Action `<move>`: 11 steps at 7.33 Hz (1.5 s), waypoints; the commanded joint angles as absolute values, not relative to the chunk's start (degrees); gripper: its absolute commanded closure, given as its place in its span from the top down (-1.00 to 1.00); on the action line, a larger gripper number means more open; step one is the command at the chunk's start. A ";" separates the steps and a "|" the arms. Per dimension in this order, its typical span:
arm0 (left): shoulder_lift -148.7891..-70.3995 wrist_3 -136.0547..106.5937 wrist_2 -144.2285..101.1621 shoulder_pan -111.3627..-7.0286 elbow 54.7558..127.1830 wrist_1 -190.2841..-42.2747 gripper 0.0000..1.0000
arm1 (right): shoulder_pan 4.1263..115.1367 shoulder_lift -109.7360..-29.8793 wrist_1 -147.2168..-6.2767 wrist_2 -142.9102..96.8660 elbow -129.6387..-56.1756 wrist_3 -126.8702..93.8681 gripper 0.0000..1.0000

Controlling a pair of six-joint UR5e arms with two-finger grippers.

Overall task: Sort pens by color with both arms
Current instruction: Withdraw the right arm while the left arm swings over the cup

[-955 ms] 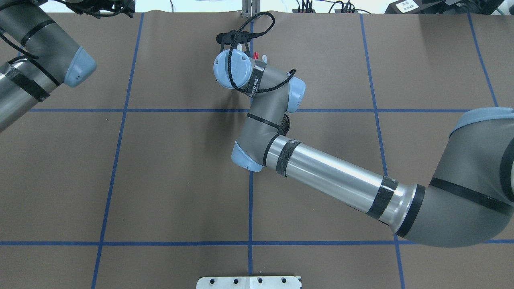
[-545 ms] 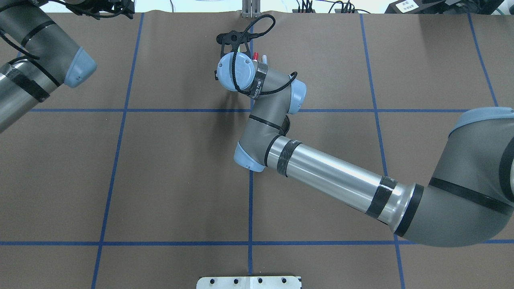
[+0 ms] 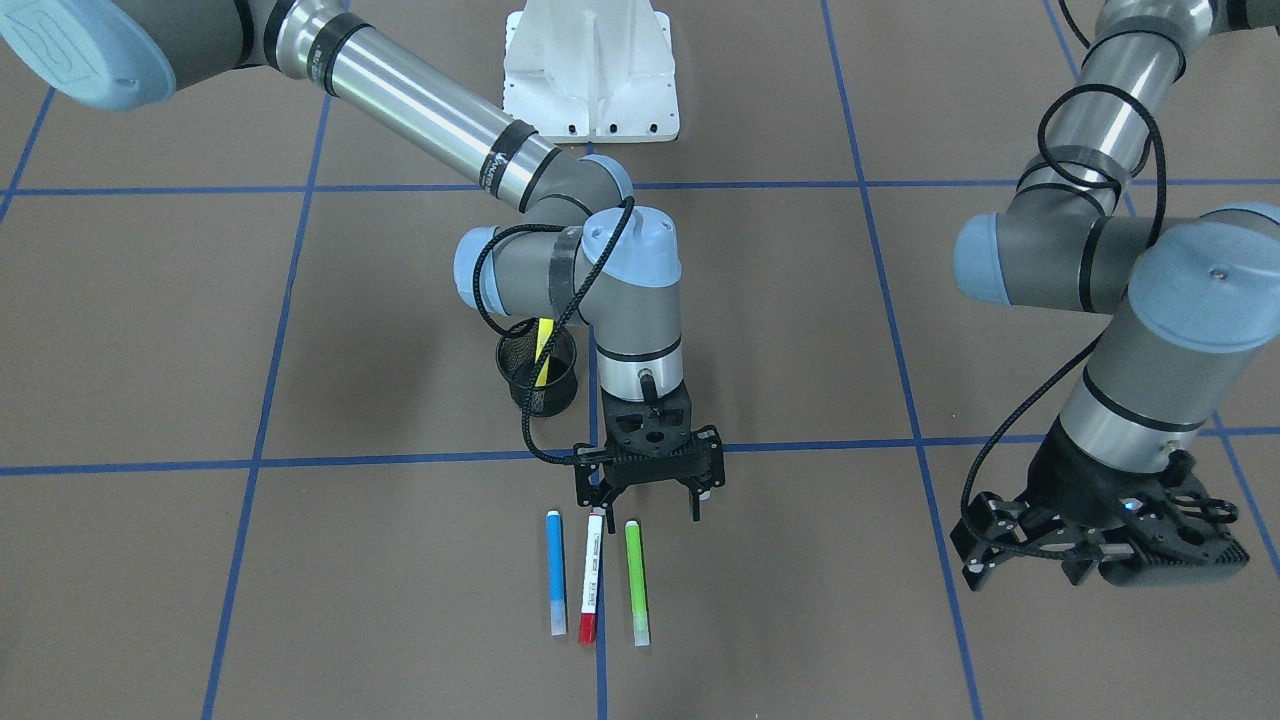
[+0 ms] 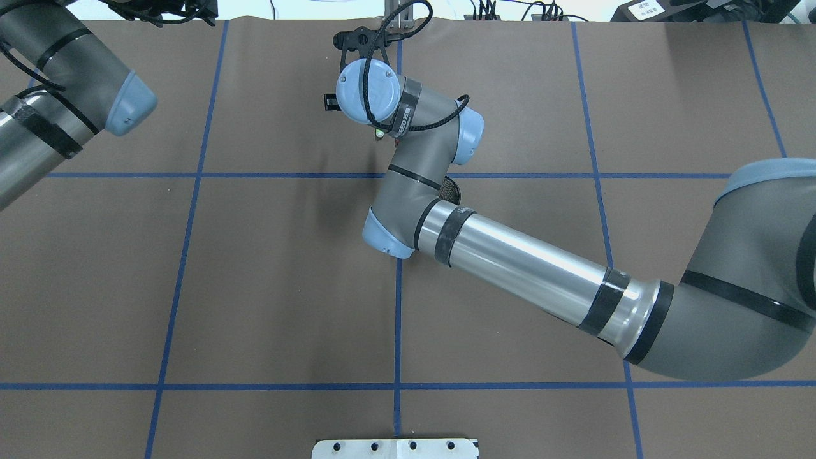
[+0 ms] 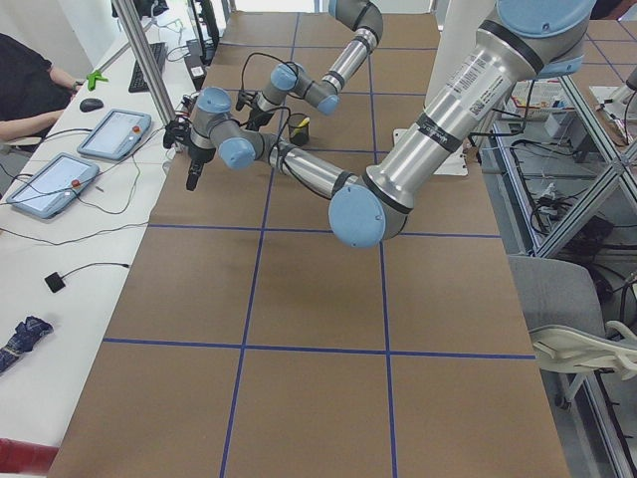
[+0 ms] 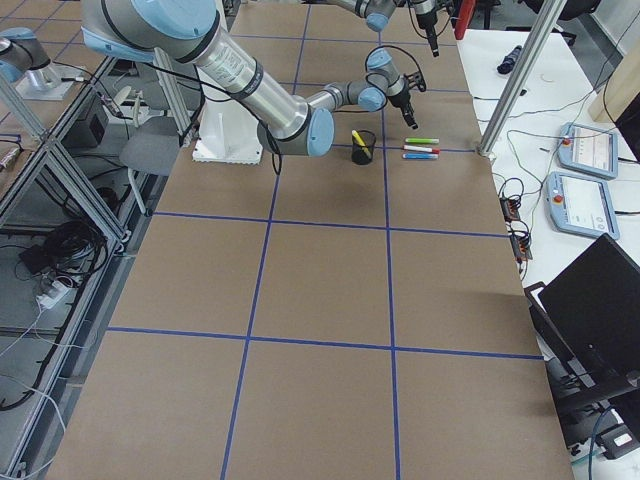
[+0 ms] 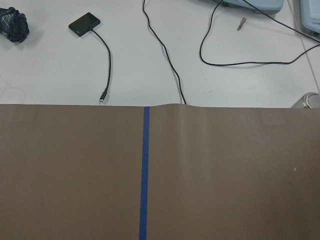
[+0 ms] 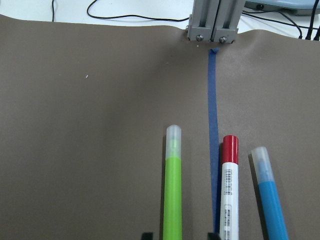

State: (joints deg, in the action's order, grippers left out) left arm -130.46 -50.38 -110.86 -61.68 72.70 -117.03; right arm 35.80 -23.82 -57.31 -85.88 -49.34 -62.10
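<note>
Three pens lie side by side on the brown mat: blue [image 3: 555, 572], white with a red cap [image 3: 591, 577] and bright green [image 3: 636, 580]. The yellow pen [image 3: 542, 352] stands in a black mesh cup [image 3: 540, 385]. My right gripper [image 3: 648, 505] is open and empty, just above the near ends of the pens. In the right wrist view its fingertips [image 8: 146, 235] straddle the green pen [image 8: 173, 195], beside the white pen [image 8: 229, 195] and the blue pen [image 8: 270, 200]. My left gripper [image 3: 1100, 555] hangs far off to the side, holding nothing; its jaws are wide open.
A metal post [image 8: 212, 22] stands at the mat's far edge beyond the pens. Cables and tablets lie on the white table past the edge [image 7: 160, 60]. The white mounting base [image 3: 590, 70] is at the robot's side. In the overhead view the right wrist [image 4: 370, 95] hides the pens.
My right wrist has moved a little toward the far edge and to the left in the overhead view, now covering the red cap that showed before. The left arm has barely moved.
</note>
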 commanded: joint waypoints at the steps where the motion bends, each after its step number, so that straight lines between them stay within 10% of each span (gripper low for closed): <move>1: -131.57 -51.50 -112.31 -61.52 73.47 -116.72 1.00 | 41.81 -24.17 -59.92 -95.32 -52.98 -61.62 0.98; 7: -139.43 -65.21 -114.87 -48.62 91.13 -93.86 1.00 | 59.90 -39.96 -70.22 -114.54 -67.93 -42.22 0.95; 9: -149.12 -64.43 -111.73 -39.94 88.78 -80.10 1.00 | 67.46 -45.85 -70.31 -125.81 -68.91 -36.59 0.96; 11: -162.16 -57.96 -111.88 -37.01 68.60 -79.46 1.00 | 69.61 -50.86 -70.23 -129.02 -71.26 -33.49 0.97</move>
State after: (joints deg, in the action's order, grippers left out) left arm -153.47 -61.98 -112.03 -38.89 81.37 -80.90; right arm 68.08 -47.48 -70.32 -126.61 -69.47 -35.20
